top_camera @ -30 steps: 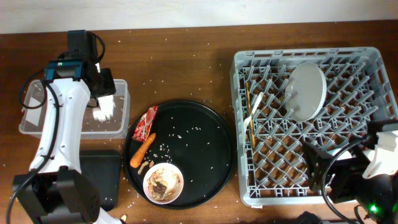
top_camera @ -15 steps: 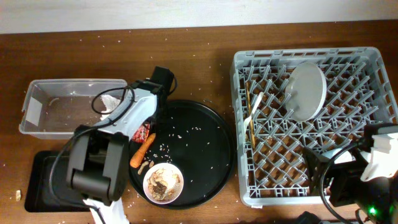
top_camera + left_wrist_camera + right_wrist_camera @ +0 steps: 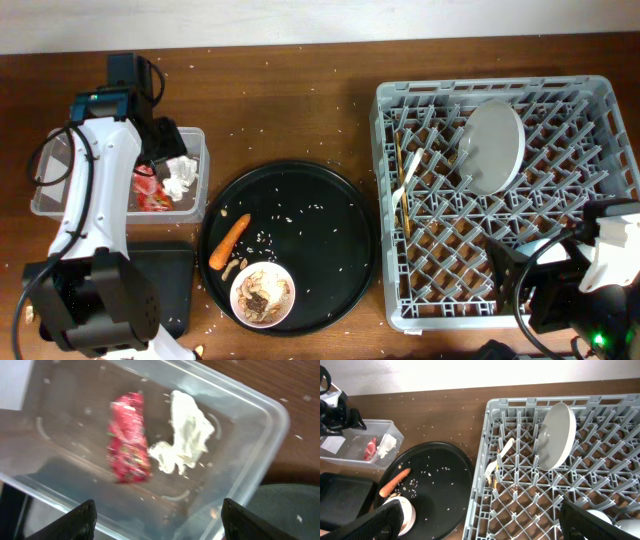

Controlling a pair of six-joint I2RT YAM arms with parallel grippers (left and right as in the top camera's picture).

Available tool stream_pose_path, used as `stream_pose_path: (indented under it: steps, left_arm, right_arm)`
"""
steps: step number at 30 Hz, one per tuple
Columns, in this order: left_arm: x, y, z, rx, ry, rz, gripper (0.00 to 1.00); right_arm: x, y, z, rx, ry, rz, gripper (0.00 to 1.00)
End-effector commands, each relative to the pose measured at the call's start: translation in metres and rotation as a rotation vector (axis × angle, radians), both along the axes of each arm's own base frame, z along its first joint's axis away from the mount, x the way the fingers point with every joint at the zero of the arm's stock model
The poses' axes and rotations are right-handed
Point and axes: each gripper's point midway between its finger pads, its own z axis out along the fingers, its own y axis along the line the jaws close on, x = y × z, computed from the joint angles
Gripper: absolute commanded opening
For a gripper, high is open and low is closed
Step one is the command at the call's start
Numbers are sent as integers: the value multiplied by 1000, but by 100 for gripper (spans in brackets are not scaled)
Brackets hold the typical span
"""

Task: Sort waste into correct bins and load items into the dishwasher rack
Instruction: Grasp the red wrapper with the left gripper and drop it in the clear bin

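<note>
The red crumpled wrapper and the white tissue lie side by side in the clear tub; both also show in the overhead view, wrapper and tissue. My left gripper is open and empty just above them. The orange carrot piece and rice grains lie on the round black tray. The white bowl on it holds brownish scraps. The pale plate, fork and chopstick are in the grey rack. My right gripper is open over the rack's near edge.
The shallow black tray bin lies in front of the tub, beside the round tray. Whitish cup rims show at the rack's near right corner. Crumbs are scattered over the wooden table.
The red wrapper went from the round tray's left edge into the clear tub beside the tissue. My left gripper reached to the tray, came back over the tub and let it go.
</note>
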Motion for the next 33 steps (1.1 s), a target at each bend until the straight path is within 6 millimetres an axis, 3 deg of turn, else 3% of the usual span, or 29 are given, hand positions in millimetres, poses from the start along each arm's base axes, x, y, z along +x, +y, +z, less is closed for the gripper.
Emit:
stream_pose_path:
  steps: [1,4,5,7,8,10,15,17,19,21,23,25,26,29,31,33]
  left_arm:
    - [-21,-72,20,-209,63,-194,70]
    - [-61,-105,2,-79,247,-322,70]
    - [-80,-122,-21,-40,326,-391,69]
    - [-92,-132,-50,-31,363,-427,68]
    - [-102,-133,-73,-39,393,-433,65]
    - [-121,-131,-98,-59,446,-430,61]
    - [-117,-125,-145,-65,362,-413,61]
    - [-118,-114,-152,-6,356,-409,61]
    - [-115,-112,-153,10,344,-408,50]
    - [-118,-111,-153,11,354,-408,24]
    - [-118,-113,-141,0,375,-408,12]
    - [-111,-120,-118,-27,367,-410,10]
    - [-104,-122,-88,-28,346,-411,10]
    - [-109,-116,-28,-32,297,-369,10]
    - [-116,-94,-18,-50,281,-234,7]
    - [-128,-48,-24,-81,306,16,1]
  right_arm:
    - [0,0,1,7,-2,-1,98]
    - [0,0,1,7,0,-1,98]
    - [0,0,1,7,-1,-1,99]
    - [0,0,1,7,-1,-1,99]
    - [0,0,1,6,-1,-1,98]
    - [-1,0,0,6,0,-1,98]
    - [-1,0,0,5,1,-1,99]
    - [-1,0,0,5,2,-1,98]
    - [-1,0,0,5,2,-1,98]
    - [-1,0,-1,2,5,-1,98]
    - [-2,-1,-2,0,8,-1,98]
    - [-2,-1,-2,0,8,-1,98]
    - [-2,-1,-2,0,8,-1,99]
    - [-2,-1,-2,0,8,-1,98]
    - [-2,-1,-2,0,9,-1,98]
    - [-2,-1,-2,0,8,-1,98]
